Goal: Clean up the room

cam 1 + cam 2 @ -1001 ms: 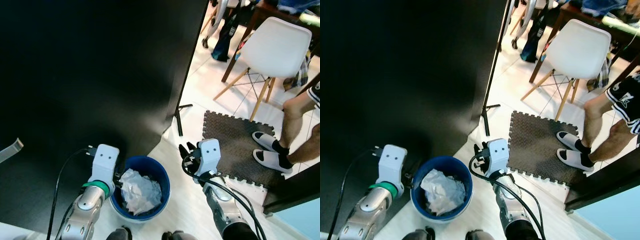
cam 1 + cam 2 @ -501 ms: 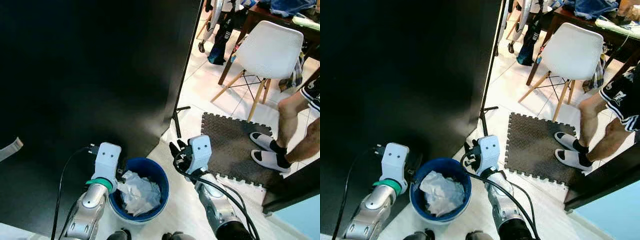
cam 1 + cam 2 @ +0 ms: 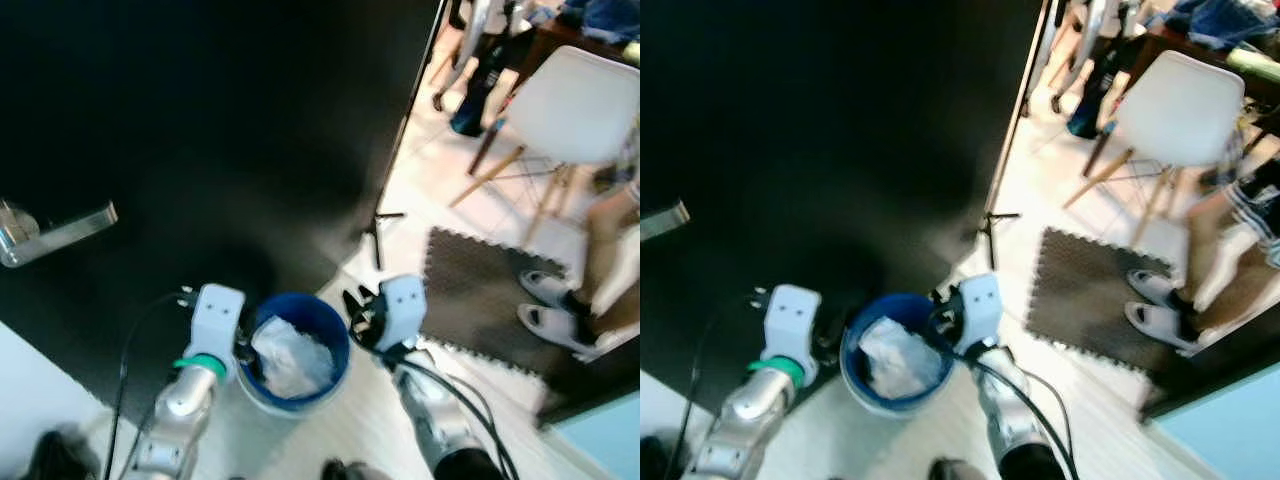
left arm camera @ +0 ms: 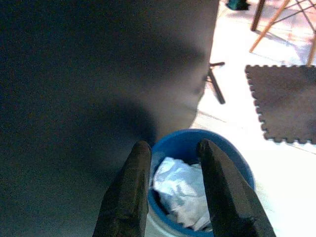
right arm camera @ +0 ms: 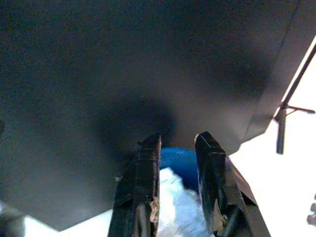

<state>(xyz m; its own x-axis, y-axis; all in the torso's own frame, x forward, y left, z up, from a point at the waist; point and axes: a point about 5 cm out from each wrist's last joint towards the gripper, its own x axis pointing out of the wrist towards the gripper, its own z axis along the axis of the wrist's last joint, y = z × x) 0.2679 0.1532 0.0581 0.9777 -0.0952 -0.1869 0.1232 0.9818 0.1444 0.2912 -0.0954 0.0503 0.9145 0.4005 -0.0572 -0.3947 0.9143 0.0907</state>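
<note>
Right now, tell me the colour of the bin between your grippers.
Blue bin, clearest in the left wrist view.

The two head cameras look steeply down at the floor [image 3: 330, 440], blurred. Each wrist camera peers closely along its fingers; all four views share the blue bucket [image 4: 232, 163].

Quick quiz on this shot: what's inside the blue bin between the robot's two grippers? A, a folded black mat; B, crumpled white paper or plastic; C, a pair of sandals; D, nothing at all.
B: the blue bin holds a crumpled white wad, seen from the head views and between the fingers in the left wrist view.
</note>
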